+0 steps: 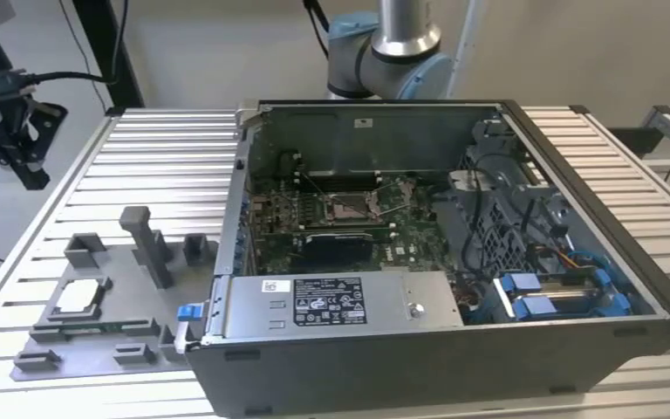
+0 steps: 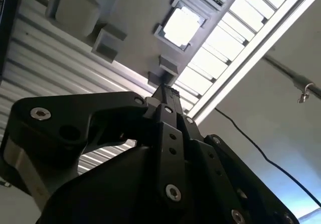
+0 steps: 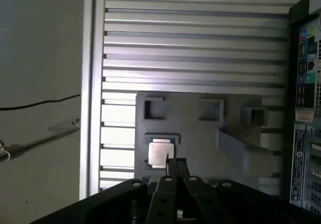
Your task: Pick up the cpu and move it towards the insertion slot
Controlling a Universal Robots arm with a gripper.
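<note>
Black gripper [image 3: 176, 166] linkages are occupying the foreground in both wrist views. Its fingertips [image 3: 181, 168] are sitting drawn together, clasping nothing.

Just beyond the tips, the cpu [image 3: 161, 151] is lying flat, silvery face up, in its square pocket on the grey fixture tray [image 3: 200, 133]. The gripper is hanging above the tray, apart from the chip and a little off its centre.

On this evidence, the step in hand is the approach for the pick. A clean pick is depending on:
- centring the tips over the chip;
- spreading them just wider than its sides;
- coming down square to the tray;
- closing on two opposite edges, so the chip is lifting level out of its pocket.

In the exterior view, the tray is resting on the slatted table [image 1: 172, 157] at that view's left. A green memory stick [image 1: 97, 328] is lying just beside the cpu's pocket. The open computer case [image 1: 428, 358] is standing on the exterior view's right. The insertion slot [image 1: 347, 207] is lying on the board inside it, well apart from the cpu, with the case wall between them.
</note>
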